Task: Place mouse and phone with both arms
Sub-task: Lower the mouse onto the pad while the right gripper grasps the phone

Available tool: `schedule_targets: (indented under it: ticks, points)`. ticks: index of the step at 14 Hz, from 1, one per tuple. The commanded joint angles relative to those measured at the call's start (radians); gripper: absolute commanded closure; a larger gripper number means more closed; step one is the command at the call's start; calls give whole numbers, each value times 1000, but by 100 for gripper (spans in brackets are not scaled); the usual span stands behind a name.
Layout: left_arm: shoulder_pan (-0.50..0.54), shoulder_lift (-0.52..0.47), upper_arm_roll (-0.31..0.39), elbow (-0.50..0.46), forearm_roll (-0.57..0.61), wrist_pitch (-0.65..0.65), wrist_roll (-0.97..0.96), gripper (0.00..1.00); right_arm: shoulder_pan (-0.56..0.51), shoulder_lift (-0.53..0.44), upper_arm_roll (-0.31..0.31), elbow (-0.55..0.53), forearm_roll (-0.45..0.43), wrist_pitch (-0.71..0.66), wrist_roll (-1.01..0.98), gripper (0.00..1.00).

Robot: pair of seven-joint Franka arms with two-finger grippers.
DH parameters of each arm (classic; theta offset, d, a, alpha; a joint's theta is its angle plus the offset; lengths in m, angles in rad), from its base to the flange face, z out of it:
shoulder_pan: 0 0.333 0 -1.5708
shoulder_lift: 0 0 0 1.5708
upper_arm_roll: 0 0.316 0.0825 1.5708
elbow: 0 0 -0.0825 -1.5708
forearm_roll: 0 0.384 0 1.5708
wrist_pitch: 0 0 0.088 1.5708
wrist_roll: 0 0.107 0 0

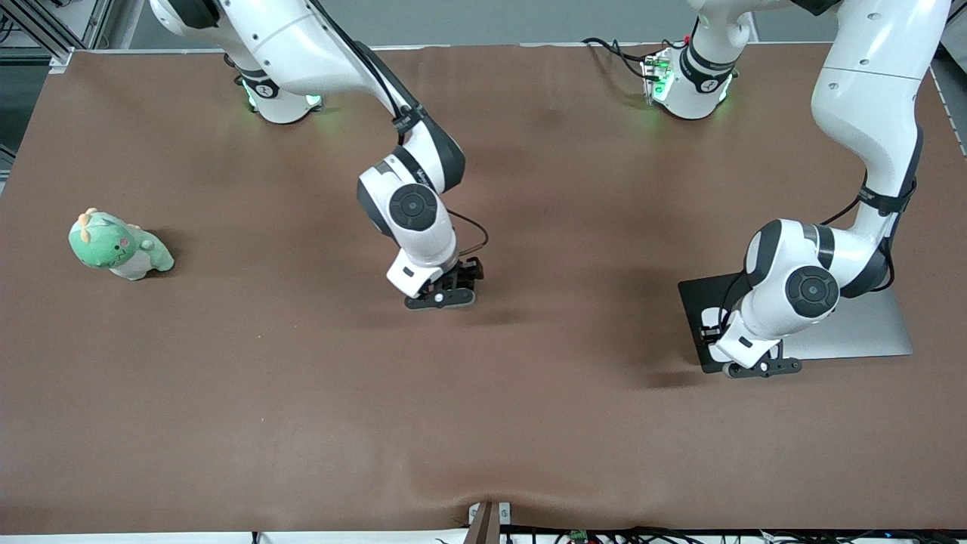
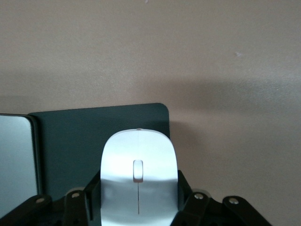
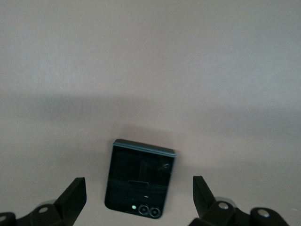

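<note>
In the left wrist view the white mouse [image 2: 138, 160] sits between the fingers [image 2: 91, 190] of my left gripper [image 2: 138, 190], which is shut on its sides. It is low over a corner of the black mouse pad [image 2: 70, 146]. Seen from the front, the left gripper [image 1: 759, 368] is at the pad's [image 1: 696, 298] edge nearest the camera, and the mouse is partly hidden by the hand. The black phone [image 3: 140, 179] lies flat on the brown cloth, camera lenses toward the wrist. My right gripper [image 3: 138, 197] hangs open just above it with a finger [image 3: 73, 197] on each side, not touching. In the front view the right gripper [image 1: 446, 295] covers the phone.
A silver flat slab [image 1: 861, 332] lies against the mouse pad, toward the left arm's end of the table; its edge [image 2: 16, 160] also shows in the left wrist view. A green plush toy [image 1: 121, 245] sits toward the right arm's end. Brown cloth [image 1: 483, 423] covers the table.
</note>
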Motion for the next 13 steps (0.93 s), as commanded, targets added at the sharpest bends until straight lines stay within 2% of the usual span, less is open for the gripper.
schedule_targets:
  ticks: [1,9,13]
  points:
    - [24,13,-12,-12,30,30,-1,48,26,32,-11,21,11,29,55,0]
    - [45,27,-10,-55,30,78,2,47,31,67,-12,16,6,43,100,0]
    - [57,27,-10,-63,31,79,4,44,34,84,-12,16,6,44,106,0]
